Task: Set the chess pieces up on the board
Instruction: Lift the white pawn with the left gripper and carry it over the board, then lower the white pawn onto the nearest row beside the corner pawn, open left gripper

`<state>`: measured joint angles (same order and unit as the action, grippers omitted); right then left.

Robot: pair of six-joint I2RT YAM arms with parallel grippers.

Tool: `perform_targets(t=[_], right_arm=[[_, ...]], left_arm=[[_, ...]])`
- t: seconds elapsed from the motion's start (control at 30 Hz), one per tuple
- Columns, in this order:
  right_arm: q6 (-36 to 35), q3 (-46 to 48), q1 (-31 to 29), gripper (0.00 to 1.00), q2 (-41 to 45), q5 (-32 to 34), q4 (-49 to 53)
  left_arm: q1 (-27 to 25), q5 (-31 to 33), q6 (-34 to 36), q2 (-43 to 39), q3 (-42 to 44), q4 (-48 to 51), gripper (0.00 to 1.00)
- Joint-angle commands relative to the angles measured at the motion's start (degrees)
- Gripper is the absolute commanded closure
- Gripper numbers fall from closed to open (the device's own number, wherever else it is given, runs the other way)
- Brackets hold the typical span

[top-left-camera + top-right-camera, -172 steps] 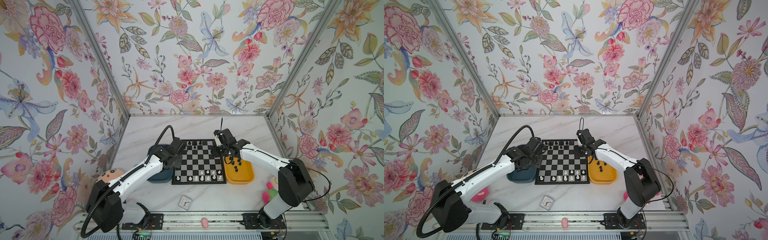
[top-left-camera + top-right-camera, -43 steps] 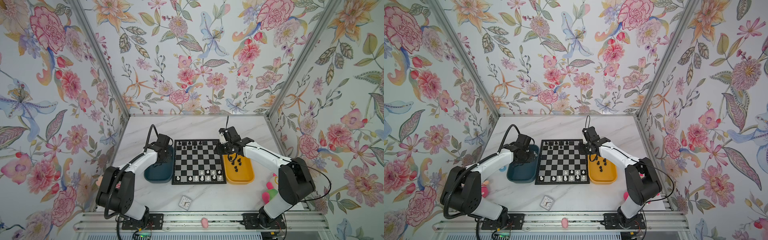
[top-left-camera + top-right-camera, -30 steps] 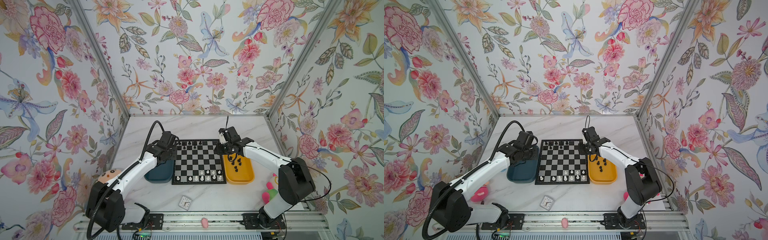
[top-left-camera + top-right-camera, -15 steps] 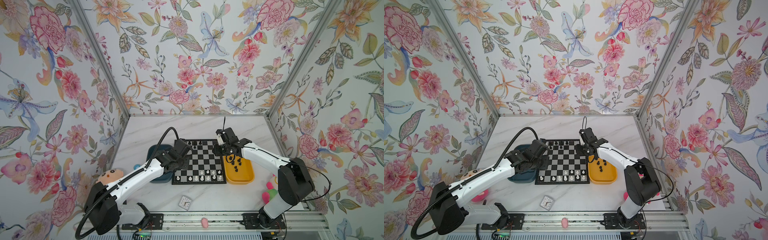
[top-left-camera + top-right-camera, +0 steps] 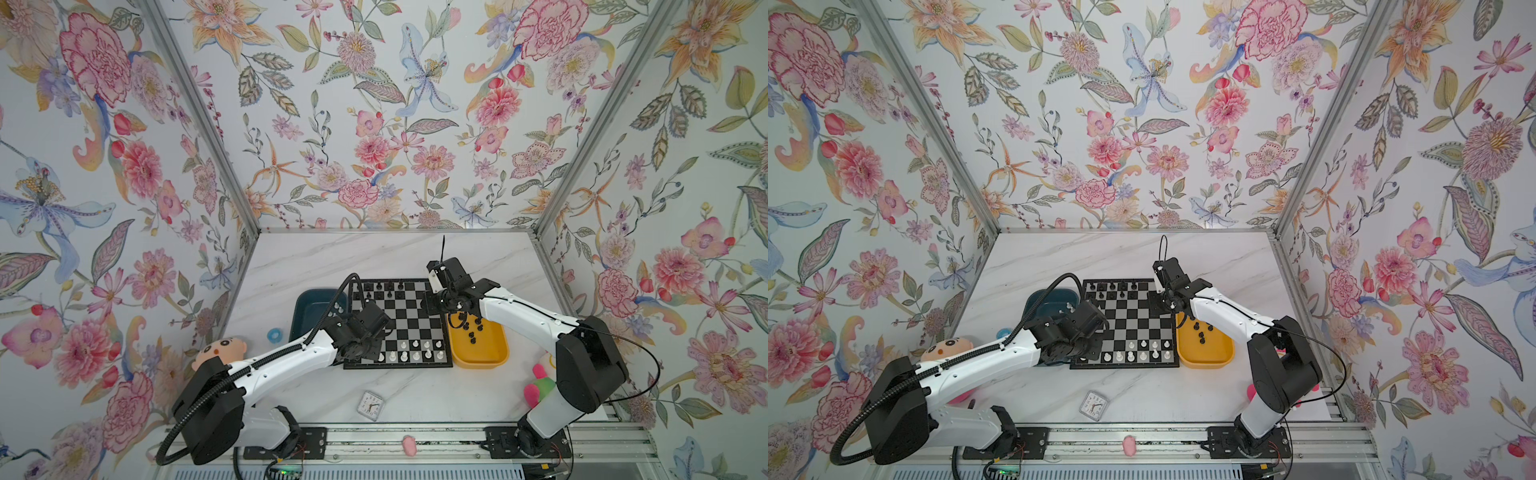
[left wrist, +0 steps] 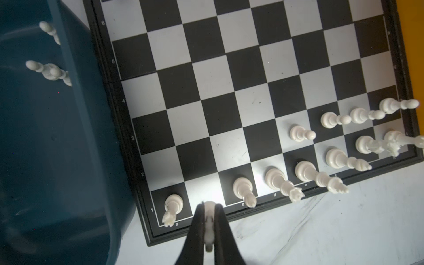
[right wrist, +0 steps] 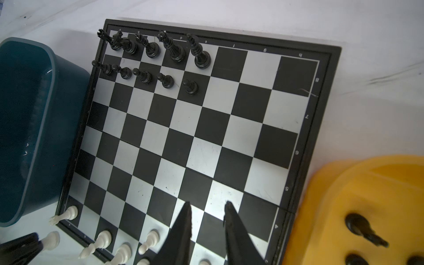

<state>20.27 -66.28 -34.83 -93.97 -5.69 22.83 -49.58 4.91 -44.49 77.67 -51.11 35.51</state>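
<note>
Near-left corner first. Your left gripper (image 6: 209, 206) has come over from the teal tray (image 5: 311, 307), where it was a second ago. It now hangs at the near edge of the board (image 5: 405, 320), fingers clamped on a white piece (image 6: 208, 220) whose kind is not clear. It is lined up with the one vacant square in the near row, between the white rook (image 6: 173, 204) and the white bishop (image 6: 243, 188). It does not look set down yet. So the pick is done and the placing is in hand; once it lands, white's back row should be full.

Next row: four white pawns (image 6: 330, 119) stand on the right half, and the left four squares are bare. A few spare pawns (image 6: 42, 67) lie in the teal tray.

Mid-board, right side: your right gripper (image 7: 207, 205) has edged a little from the yellow tray (image 5: 486, 351) toward the board. Its fingers are apart with nothing between them. Loose black pieces (image 5: 469, 328) wait in that tray.

Far edge: the black back row (image 7: 176, 54) and black pawns (image 7: 167, 81) count five each, with three squares open in each row. Black looks no further along than a second ago.
</note>
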Motion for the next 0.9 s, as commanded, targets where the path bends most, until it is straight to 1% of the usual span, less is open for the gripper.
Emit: perform_targets(t=[0.0,0.4,0.87], right_arm=[[0.7,0.9,-0.8,0.73,1.4,1.2,0.5],[1.1,1.6,-1.7,0.73,1.1,1.6,-0.1],[1.2,1.6,-1.9,0.73,0.5,2.0,-0.1]], left_arm=[[-1.3,0.7,-1.5,1.2,1.2,-1.8,0.98],[-1.7,1.1,-2.8,2.2,4.1,-3.0,0.98],[-1.7,1.5,-2.3,5.4,3.9,-4.2,0.98]])
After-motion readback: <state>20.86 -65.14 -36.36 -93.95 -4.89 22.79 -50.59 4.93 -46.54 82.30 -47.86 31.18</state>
